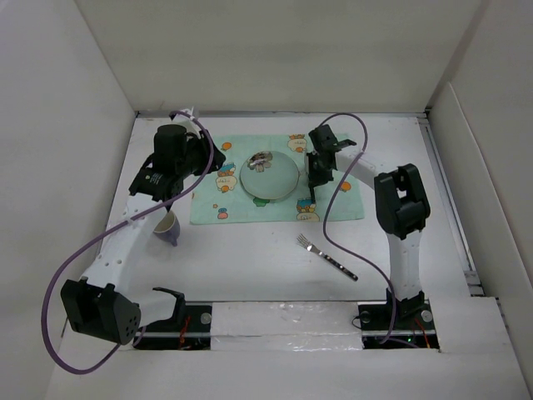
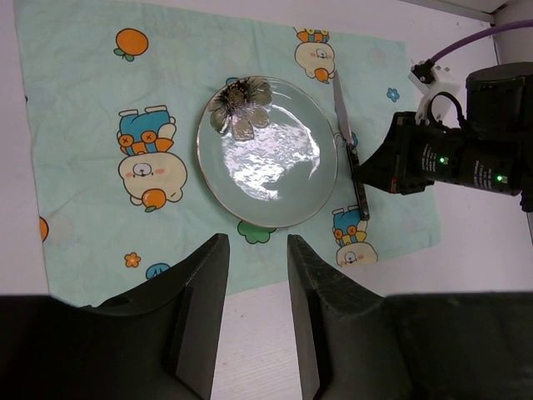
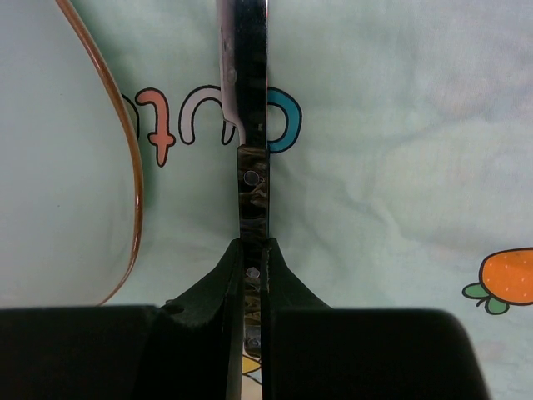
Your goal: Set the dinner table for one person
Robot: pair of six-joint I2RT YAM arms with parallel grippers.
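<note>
On the dinner table (image 1: pixel 250 271) rest placemat (image 1: pixel 250 212), cup (image 1: pixel 169 227) and fork (image 1: pixel 326 255).

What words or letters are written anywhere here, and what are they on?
"cut": coloured letters printed on the placemat, upside down in the right wrist view. The "c" is half hidden behind the knife, and a further letter is cut off by the plate rim.
Sticker on the left arm: too small to read.
</note>
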